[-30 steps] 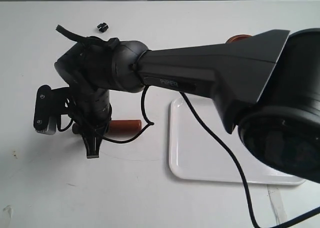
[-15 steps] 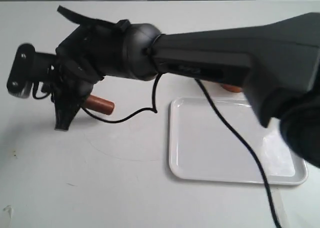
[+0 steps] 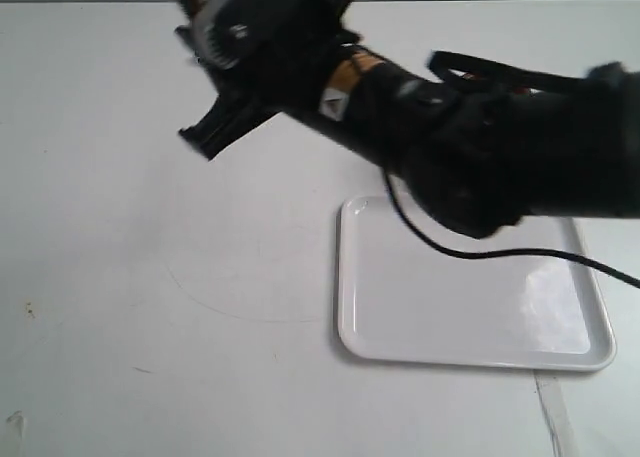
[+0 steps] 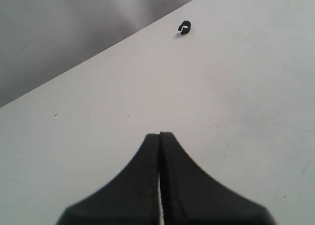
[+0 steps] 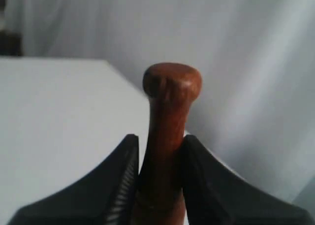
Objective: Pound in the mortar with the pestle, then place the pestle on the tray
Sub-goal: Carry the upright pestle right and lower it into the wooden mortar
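The right gripper [image 5: 158, 142], clamped on the pestle [image 5: 171, 94], has swung it off the table [image 3: 150, 327] to upper left, so pounding comes next; the left gripper [image 4: 160, 135] is closed, empty.

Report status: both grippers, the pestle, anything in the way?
Left gripper shut, holding nothing, over table. Right gripper shut on pestle, knob sticking out past jaws. Pestle not yet on tray. Small black object on table, ahead of left gripper.

one pestle [image 5: 170, 131]; one tray [image 3: 450, 307]; one clip [image 4: 184, 27]; two grippers [image 4: 160, 136] [image 5: 160, 139]
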Available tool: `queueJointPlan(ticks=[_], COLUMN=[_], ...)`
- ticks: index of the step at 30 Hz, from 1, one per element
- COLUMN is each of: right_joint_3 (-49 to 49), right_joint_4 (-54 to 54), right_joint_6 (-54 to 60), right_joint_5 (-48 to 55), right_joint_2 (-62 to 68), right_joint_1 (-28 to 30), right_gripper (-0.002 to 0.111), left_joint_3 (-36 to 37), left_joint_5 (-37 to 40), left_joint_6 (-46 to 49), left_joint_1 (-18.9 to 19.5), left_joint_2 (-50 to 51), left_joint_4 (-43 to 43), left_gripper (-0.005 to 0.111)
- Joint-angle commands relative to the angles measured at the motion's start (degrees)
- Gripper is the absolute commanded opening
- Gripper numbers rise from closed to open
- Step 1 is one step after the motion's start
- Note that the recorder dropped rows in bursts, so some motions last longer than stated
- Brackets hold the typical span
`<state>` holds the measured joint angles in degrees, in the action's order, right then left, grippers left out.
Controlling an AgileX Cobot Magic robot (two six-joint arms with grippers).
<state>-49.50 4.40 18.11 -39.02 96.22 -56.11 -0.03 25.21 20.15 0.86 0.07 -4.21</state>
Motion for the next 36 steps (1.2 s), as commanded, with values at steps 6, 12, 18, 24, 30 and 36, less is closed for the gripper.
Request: queueJointPlan(ticks=[6,12,18,24,30,36], right_joint_3=[14.06,18.44,23.15,21.78,21.41,21.41], right_joint_4=[15.74,15.68,18.35,19.61,20.13,20.77], right_joint_6=[0.41,-4.74,-10.25,-6.55,-3.3,-10.83], right_joint_5=[-6.53,-12.63,-30.83,-30.94,-30.94,-30.94], right_joint_2=[-13.25,-10.73,-1.6,7.04,6.47,7.35], right_joint_1=[14.5,20.21,20.8,20.8,20.83,22.52], right_gripper=[0.0,0.0,0.0,0.0,0.0,0.0], left_joint_3=[0.03,0.03,0.03,0.03,0.03,0.03], left_joint_5=[-0.17,-0.17,-0.17,-0.17,-0.17,-0.17], left_joint_6=[-0.47,-0.47,-0.47,-0.47,-0.47,-0.47], left_joint_1=[-0.44,-0.44,-0.44,-0.44,-0.44,-0.44], left_joint_2=[-0.07,-0.07,-0.07,-0.07,-0.07,-0.07], left_joint_4=[0.42,0.42,0.42,0.42,0.42,0.42], left_gripper=[0.0,0.0,0.0,0.0,0.0,0.0])
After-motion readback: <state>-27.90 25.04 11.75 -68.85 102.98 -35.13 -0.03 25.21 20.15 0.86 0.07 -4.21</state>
